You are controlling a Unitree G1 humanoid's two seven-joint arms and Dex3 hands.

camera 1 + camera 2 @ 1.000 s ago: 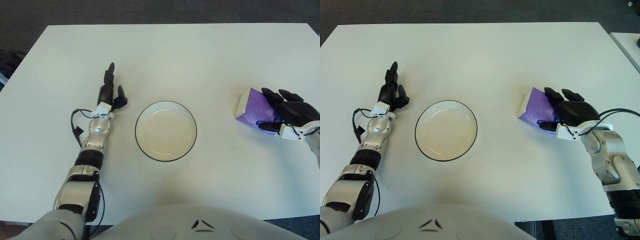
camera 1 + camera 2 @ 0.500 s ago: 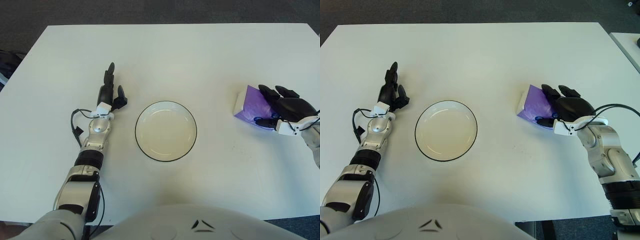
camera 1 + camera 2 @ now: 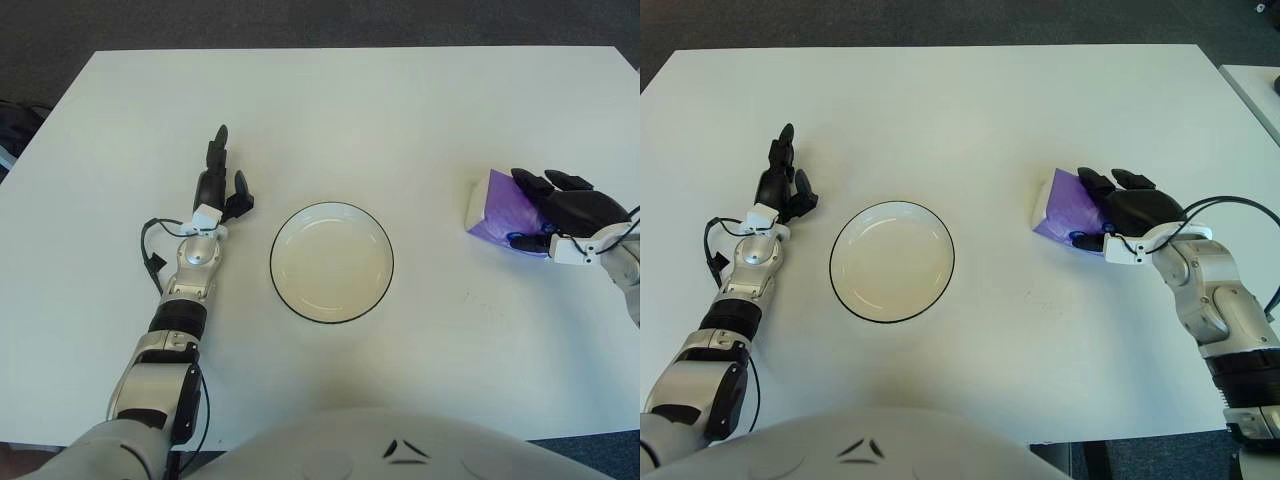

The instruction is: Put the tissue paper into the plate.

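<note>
On your left you see the left hand over the white table, left of the plate, with its fingers stretched out towards the far side and holding nothing; its forearm runs back to the near left corner of the view. In the middle of the table you find the plate, a round white dish with a dark rim, and nothing lies inside it. It stands apart from both hands. Going further to the right, you come to the tissue paper, a purple pack with a white end that faces the plate. It is on the table, well apart from the plate and to the right of it, so it is not yet in the plate. The right hand is on the pack from its right side: two dark fingers are laid over the top of the purple wrapping and the thumb is at the near edge, so the hand is closed around the pack. You cannot tell if the pack is lifted or sits on the table.
</note>
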